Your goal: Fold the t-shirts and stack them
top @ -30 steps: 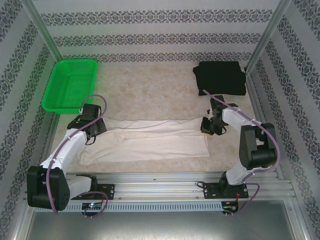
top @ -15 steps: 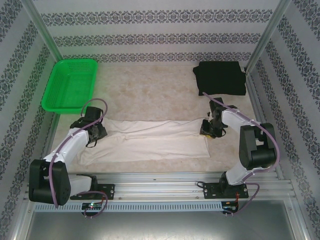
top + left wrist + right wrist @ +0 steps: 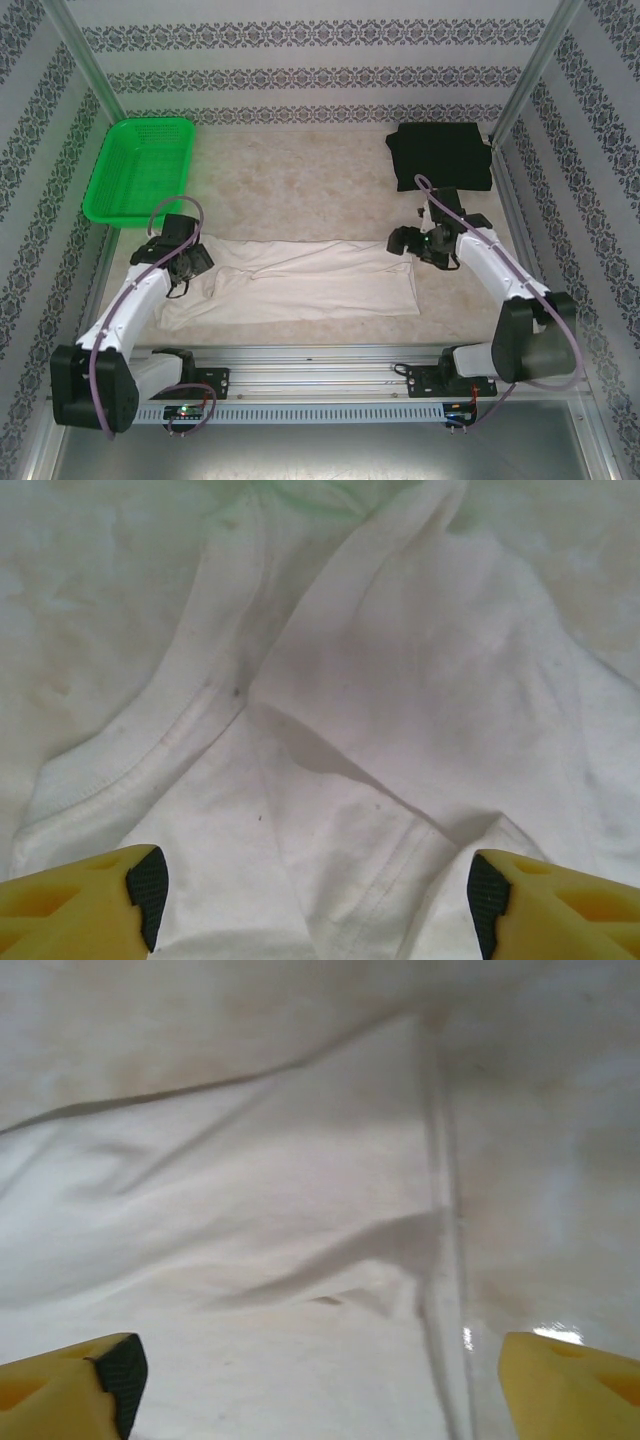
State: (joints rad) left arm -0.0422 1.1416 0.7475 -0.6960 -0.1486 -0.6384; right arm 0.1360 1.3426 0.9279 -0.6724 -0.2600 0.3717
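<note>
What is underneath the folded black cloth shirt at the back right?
The pale stained table surface shows all around the black cloth shirt; anything directly beneath the cloth is covered.

Lab rig: aluminium frame (image 3: 82, 52), patterned backdrop walls (image 3: 320, 78).

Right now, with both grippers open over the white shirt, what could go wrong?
The white t-shirt lies in a long strip with wrinkles; the next fold may come out crooked. The left gripper and right gripper hang low over the cloth, so a finger could snag and drag it.
</note>
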